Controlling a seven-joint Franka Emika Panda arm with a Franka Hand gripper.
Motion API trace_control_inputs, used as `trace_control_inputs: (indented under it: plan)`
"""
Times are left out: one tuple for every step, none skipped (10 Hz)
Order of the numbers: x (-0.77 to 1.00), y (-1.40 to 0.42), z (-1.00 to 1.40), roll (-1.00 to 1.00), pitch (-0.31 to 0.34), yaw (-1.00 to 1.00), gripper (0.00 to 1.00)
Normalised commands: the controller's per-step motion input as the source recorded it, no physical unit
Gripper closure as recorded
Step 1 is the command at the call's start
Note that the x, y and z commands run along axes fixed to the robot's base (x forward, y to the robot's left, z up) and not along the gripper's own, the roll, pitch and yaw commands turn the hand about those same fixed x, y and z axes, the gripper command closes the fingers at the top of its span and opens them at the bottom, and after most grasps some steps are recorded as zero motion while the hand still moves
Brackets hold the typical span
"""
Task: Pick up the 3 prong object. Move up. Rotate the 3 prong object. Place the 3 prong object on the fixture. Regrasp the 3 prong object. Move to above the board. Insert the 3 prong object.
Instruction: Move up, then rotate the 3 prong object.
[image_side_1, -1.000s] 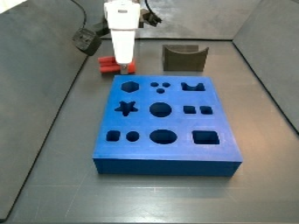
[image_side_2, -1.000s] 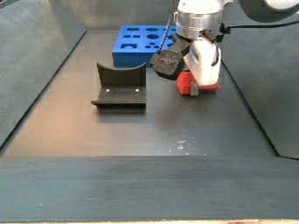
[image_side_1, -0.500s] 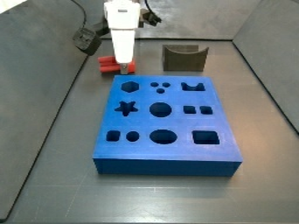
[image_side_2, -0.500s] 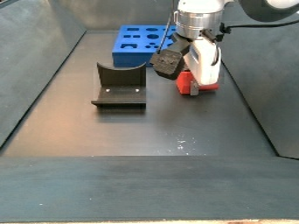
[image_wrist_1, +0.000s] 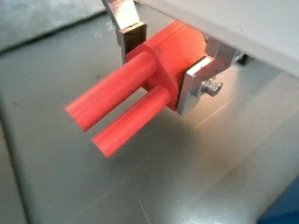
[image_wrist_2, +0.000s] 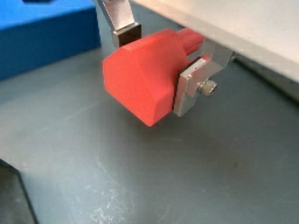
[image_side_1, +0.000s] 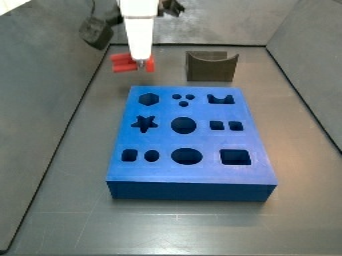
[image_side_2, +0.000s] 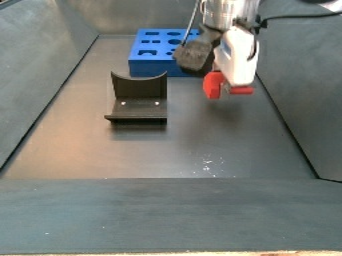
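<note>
The tool (image_wrist_1: 163, 57) is closed on the 3 prong object (image_wrist_1: 135, 92), its flat silver fingers (image_wrist_1: 193, 83) pressing the red-orange block from two opposite sides. In both wrist views the piece sits squarely between the dark pads; in a wrist view its long rounded prongs stick out sideways past the fingers, and in a wrist view (image_wrist_2: 146, 74) its blunt, solid end shows instead. The piece hangs clear of the dark surface (image_wrist_1: 198, 175), not touching it.

In a side view the tool (image_side_1: 136, 62) stands above the far left part of the surface, with the red piece (image_side_1: 124, 64) showing at its lower end, just beyond the far left corner of the board (image_side_1: 187, 140). The fixture (image_side_1: 211, 66) stands to the right of the tool, near the far wall, well apart from it.

In a side view the tool (image_side_2: 230, 84) holds the piece (image_side_2: 221, 85) above the surface, to the right of the fixture (image_side_2: 136, 100), with the board (image_side_2: 158, 48) behind.
</note>
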Motion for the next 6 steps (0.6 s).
trace_control_inputs:
  plan:
    - [-0.01,-0.01,0.62,-0.05,0.070,-0.01,1.00]
    - [-0.02,-0.01,0.44,-0.08,0.068,0.00,1.00]
    - [-0.02,-0.01,0.36,-0.09,0.066,0.00,1.00]
    - [-0.06,1.00,0.00,0.00,0.000,0.00,1.00]
    - [-0.04,1.00,-0.13,-0.02,-0.011,-0.01,1.00]
    - [-0.03,1.00,-0.14,-0.03,-0.019,-0.03,1.00]
